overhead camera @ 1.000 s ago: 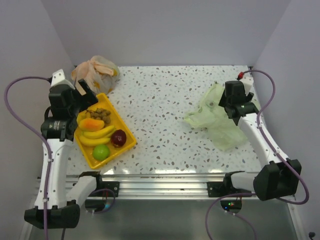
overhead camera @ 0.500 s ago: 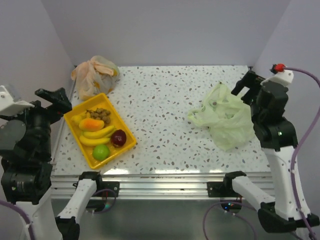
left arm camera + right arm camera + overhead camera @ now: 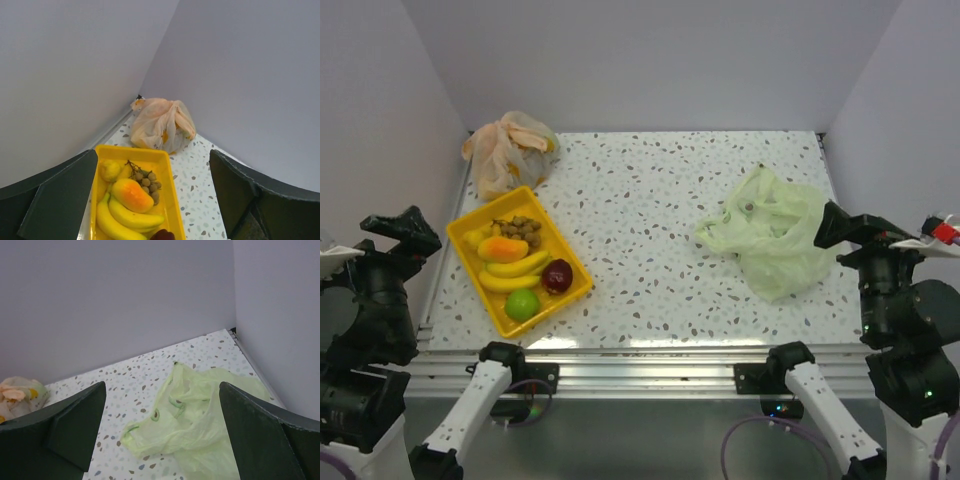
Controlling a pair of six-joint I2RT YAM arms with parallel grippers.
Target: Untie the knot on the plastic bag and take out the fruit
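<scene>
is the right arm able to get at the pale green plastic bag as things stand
Likely yes: the right tool is open and the crumpled pale green plastic bag lies straight ahead of it, nothing between.

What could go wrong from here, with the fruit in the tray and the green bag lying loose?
1. The tray sits by the table's left edge, near the open left gripper; a swing could likely spill the fruit.
2. The light green bag lies just ahead of the open right gripper and might snag.
3. The orange bag could be mistaken for the green one.
</scene>
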